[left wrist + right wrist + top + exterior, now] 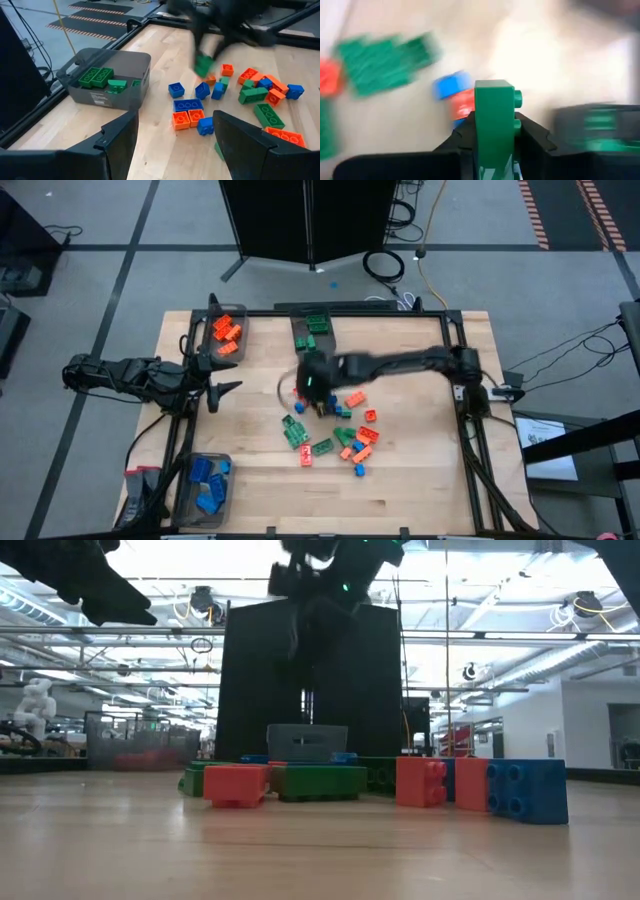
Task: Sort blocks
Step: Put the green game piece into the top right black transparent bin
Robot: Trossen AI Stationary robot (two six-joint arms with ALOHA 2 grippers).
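Loose orange, green and blue blocks [340, 435] lie in a pile on the wooden table right of centre. My right gripper [312, 385] hangs above the pile's far left side, shut on a green block [495, 120], which also shows in the left wrist view [203, 65]. My left gripper [225, 388] waits open near the table's left edge, nothing between its fingers [120, 135]. My right gripper pinches the green block's two opposite sides [479, 125] between its two fingers, which slant down from the table's right. The block sticks out past the fingertips with its studs [518, 98] turned sideways. It is lifted clear of the table and the pile.
A dark bin with green blocks [312, 330] stands at the far edge, just beyond my right gripper. A bin with orange blocks [225, 332] is at the far left, a bin with blue blocks [207, 485] at the near left. Bare wood lies between the bins and the pile.
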